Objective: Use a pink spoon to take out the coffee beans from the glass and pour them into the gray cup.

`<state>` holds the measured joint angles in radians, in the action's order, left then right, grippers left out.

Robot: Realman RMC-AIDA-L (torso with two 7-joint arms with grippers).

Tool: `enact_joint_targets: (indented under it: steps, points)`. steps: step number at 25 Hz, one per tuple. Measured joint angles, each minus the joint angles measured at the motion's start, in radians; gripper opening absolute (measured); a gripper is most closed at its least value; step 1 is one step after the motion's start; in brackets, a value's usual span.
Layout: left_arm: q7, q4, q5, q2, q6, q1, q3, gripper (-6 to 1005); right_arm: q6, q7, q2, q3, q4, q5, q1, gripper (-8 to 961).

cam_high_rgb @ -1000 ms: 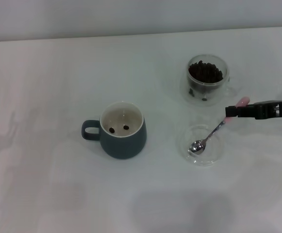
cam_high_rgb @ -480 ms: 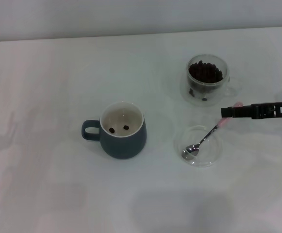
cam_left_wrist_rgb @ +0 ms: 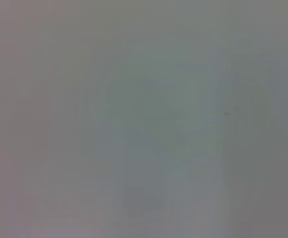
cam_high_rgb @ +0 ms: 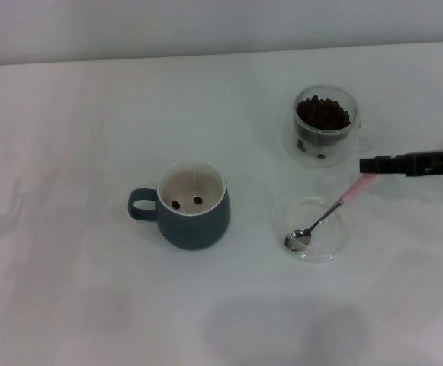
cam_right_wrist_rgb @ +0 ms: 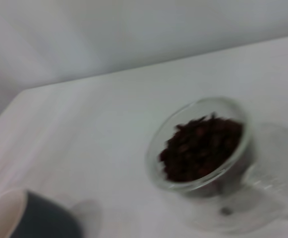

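The pink spoon (cam_high_rgb: 324, 215) lies slanted in a shallow clear dish (cam_high_rgb: 335, 245), its metal bowl on the dish floor and its pink handle resting over the rim. My right gripper (cam_high_rgb: 364, 164) covers the handle's far end, its fingers opening. Behind the dish stands the glass (cam_high_rgb: 351, 139), heaped with coffee beans (cam_high_rgb: 322, 113). The right wrist view shows the same glass (cam_right_wrist_rgb: 156, 153) and coffee beans (cam_right_wrist_rgb: 201, 146) close up. To the left sits the gray cup (cam_high_rgb: 193, 225), handle pointing left, with two beans (cam_high_rgb: 187, 203) inside. My left gripper is out of view.
Everything stands on a plain white table (cam_high_rgb: 76, 114) that ends at a pale wall behind. The gray cup's rim (cam_right_wrist_rgb: 15, 213) shows at a corner of the right wrist view. The left wrist view shows only a blank grey surface.
The right gripper lowered the spoon until its bowl settled toward the dish's left side, then let go and drew back to the right. All but the far end of the pink handle now shows.
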<state>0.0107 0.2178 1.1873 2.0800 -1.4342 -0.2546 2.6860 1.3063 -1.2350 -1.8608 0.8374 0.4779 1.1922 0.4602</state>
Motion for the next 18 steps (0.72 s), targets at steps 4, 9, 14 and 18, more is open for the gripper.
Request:
enact_joint_targets:
  steps: [4, 9, 14, 18]
  points:
    - [0.0, 0.0, 0.0, 0.0, 0.0, 0.001, 0.0, 800, -0.044, -0.009, 0.005, -0.007, 0.013, 0.005, -0.003, 499]
    - [0.0, 0.0, 0.0, 0.001, 0.0, 0.002, 0.0, 801, -0.055, -0.025, 0.006, -0.12, 0.034, 0.006, -0.015, 700]
    - [0.0, 0.0, 0.011, 0.002, 0.0, 0.005, 0.0, 801, -0.072, -0.14, -0.022, -0.39, 0.039, 0.011, -0.041, 881]
    - [0.048, 0.0, 0.082, 0.005, 0.013, 0.007, 0.0, 800, -0.206, -0.434, -0.109, -0.607, 0.031, 0.061, -0.056, 881]
